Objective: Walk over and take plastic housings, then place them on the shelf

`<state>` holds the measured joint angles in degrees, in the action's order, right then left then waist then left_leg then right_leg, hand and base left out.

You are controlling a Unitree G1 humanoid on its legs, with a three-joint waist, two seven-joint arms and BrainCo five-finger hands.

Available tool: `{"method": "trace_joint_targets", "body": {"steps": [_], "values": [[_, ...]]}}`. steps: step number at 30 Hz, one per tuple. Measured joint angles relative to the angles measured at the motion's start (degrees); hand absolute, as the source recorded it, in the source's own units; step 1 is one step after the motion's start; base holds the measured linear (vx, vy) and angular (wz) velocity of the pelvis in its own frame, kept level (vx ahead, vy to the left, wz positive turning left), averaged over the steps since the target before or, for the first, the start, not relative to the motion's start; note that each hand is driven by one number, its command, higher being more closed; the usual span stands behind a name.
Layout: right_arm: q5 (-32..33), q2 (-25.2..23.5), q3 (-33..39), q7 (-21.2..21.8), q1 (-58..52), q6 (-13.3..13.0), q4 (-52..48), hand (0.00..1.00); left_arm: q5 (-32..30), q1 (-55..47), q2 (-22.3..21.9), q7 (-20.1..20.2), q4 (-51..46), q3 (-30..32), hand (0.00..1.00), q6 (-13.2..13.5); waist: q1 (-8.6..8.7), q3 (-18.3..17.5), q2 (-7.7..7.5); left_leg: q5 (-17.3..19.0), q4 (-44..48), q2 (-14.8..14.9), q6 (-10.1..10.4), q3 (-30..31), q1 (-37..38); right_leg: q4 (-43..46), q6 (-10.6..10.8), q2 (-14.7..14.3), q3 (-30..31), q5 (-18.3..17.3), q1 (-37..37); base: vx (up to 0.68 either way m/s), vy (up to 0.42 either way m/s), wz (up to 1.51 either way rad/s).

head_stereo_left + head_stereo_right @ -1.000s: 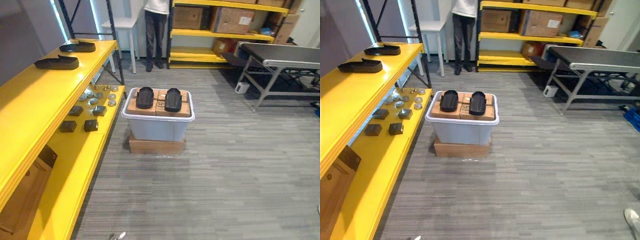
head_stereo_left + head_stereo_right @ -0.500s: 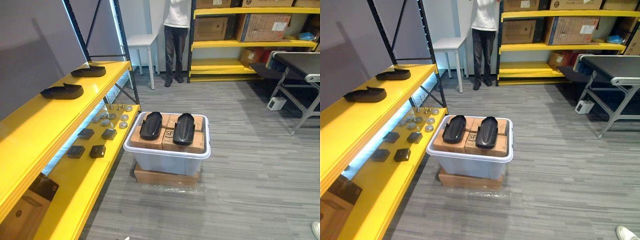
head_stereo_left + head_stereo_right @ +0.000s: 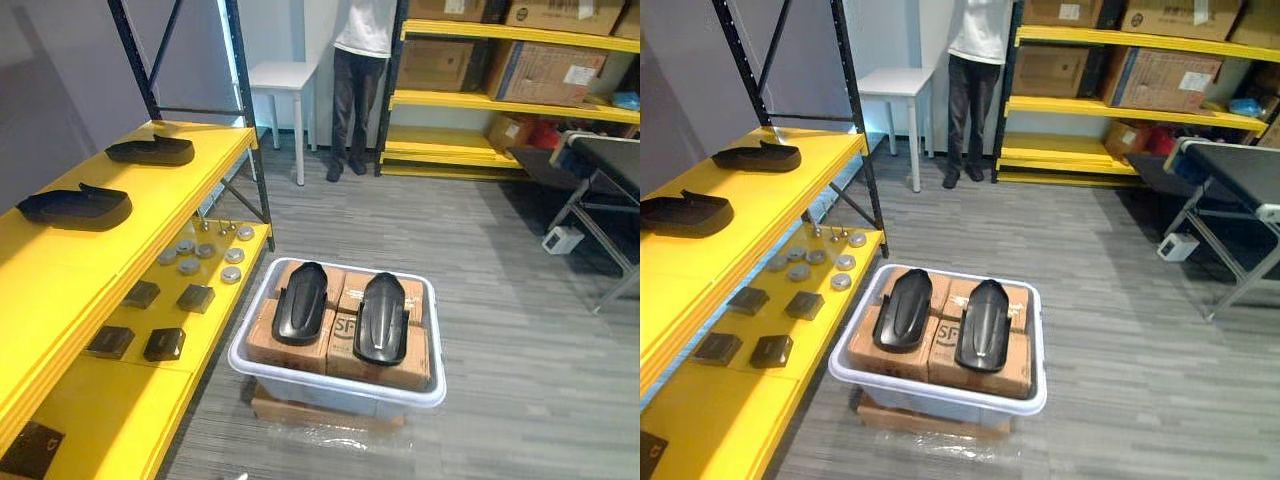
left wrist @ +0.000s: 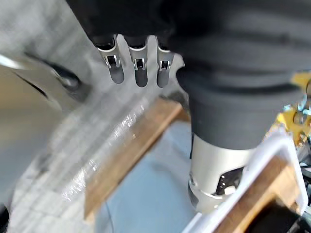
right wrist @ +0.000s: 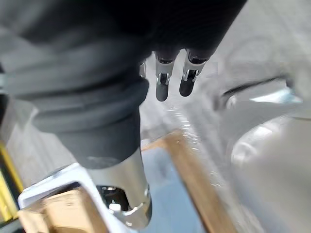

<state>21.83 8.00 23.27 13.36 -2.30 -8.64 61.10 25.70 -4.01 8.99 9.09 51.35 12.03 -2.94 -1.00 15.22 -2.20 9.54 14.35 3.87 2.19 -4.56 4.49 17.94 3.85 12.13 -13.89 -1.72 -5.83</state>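
Underneath, the grey carpet [image 3: 520, 330] ran unbroken to the far wall. We noted the left hand [image 4: 138, 73] and the right hand [image 5: 166, 83] hanging at our sides, fingers straight and slack, carrying nothing.

Directly ahead stood the white bin [image 3: 335, 385] on its flat brown base [image 3: 325, 412]. Within the last second the whole view had shifted and the bin had come closer and lower. We read this as our own walk forward, not a move of the bin.

The left housing [image 3: 302, 302] and the right housing [image 3: 382, 318] lay side by side on the brown boxes [image 3: 265, 345] packed in the bin, untouched.

Beyond, to our left, the yellow shelf [image 3: 60, 250] already bore a near housing [image 3: 75, 205] and a far housing [image 3: 150, 150]. A person [image 3: 360, 60] stood at the back.

We judged the approach nearly complete, with the reach down to the bin to follow.
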Motion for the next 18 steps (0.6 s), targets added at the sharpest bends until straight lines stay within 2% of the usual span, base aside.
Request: {"method": "trace_joint_targets", "body": {"steps": [3, 4, 6, 11, 14, 16, 17, 18], "values": [[-0.60, 1.35, -3.42, -2.37, 0.72, -1.94, -5.14, 0.00, -0.06, -1.42, -1.98, 0.02, 1.16, -0.21, 0.00, -0.01, -0.33, -1.19, 2.81, -0.69, -1.60, 3.53, 1.32, -0.31, 1.05, -5.18, -1.28, -3.97, -0.88, 0.70, 2.85, 0.32, -0.202, -0.09], [-0.60, 1.37, -4.01, -3.25, 0.75, -2.04, -7.12, 0.00, -0.06, -1.45, -2.30, 0.06, 1.59, -0.59, 0.00, -0.01, -0.16, -1.34, 3.20, -0.97, -1.96, 4.03, 1.76, -0.29, 1.69, -6.42, -1.38, -4.58, -1.12, 0.76, 3.95, 0.21, -0.139, -0.04], [-0.61, 1.75, -4.70, -5.17, 0.73, -2.19, -12.17, 0.00, -0.20, -1.76, -2.93, 0.21, 1.69, -2.73, 0.00, -0.01, -0.28, -1.34, 3.06, -1.17, -2.74, 4.43, 2.06, -0.31, 2.81, -8.44, -1.51, -5.38, -1.27, 0.86, 5.89, 0.15, -0.089, -0.03], [-0.46, 3.44, -9.40, -10.53, 3.47, -2.19, -25.69, 0.00, -2.47, -1.99, -2.96, 1.15, 1.72, -4.60, 0.00, 1.24, -0.97, -0.76, 2.41, -0.74, -1.86, 3.87, 2.72, -0.87, 1.38, -9.05, -0.87, -4.46, -1.12, 1.32, 5.09, 0.00, 0.055, 0.01], [-0.37, 3.65, -10.13, -14.05, 10.22, -2.22, -33.10, 0.00, -2.34, -1.22, -2.35, 1.49, 0.91, -4.61, 0.00, 2.49, -1.63, 2.42, 1.73, -0.10, 1.59, 3.49, 3.28, -1.49, -2.08, -7.12, -0.80, -3.68, -1.23, 1.60, 2.49, -0.14, 0.039, 0.09], [0.06, 4.93, -10.12, -16.28, 15.86, -1.97, -34.23, 0.00, -2.31, -0.24, -1.88, 2.00, 0.34, -4.67, 0.00, 2.77, -2.50, 4.91, 1.90, 1.16, 5.11, 3.52, 2.77, -1.44, -4.98, -4.80, -0.83, -3.34, -1.21, 1.56, 0.28, -0.25, 0.023, 0.13], [0.24, 7.31, -10.12, -19.06, 21.45, -0.64, -34.18, 0.00, -2.28, 1.11, -1.26, 2.49, -0.29, -4.73, 0.00, 2.93, -3.24, 7.77, 1.86, 2.67, 8.86, 3.86, 2.02, -1.07, -8.01, -1.52, -1.15, -2.92, -1.31, 1.05, -2.29, -0.24, 0.023, 0.14], [0.28, 8.26, -10.12, -20.08, 23.08, 0.02, -34.15, 0.00, -2.18, 1.45, -1.04, 2.54, -0.59, -4.92, 0.00, 2.94, -3.44, 8.77, 1.99, 3.26, 9.99, 3.87, 1.81, -0.53, -9.04, -0.32, -1.12, -2.74, -1.46, 0.78, -3.14, -0.25, 0.021, 0.19]]}}
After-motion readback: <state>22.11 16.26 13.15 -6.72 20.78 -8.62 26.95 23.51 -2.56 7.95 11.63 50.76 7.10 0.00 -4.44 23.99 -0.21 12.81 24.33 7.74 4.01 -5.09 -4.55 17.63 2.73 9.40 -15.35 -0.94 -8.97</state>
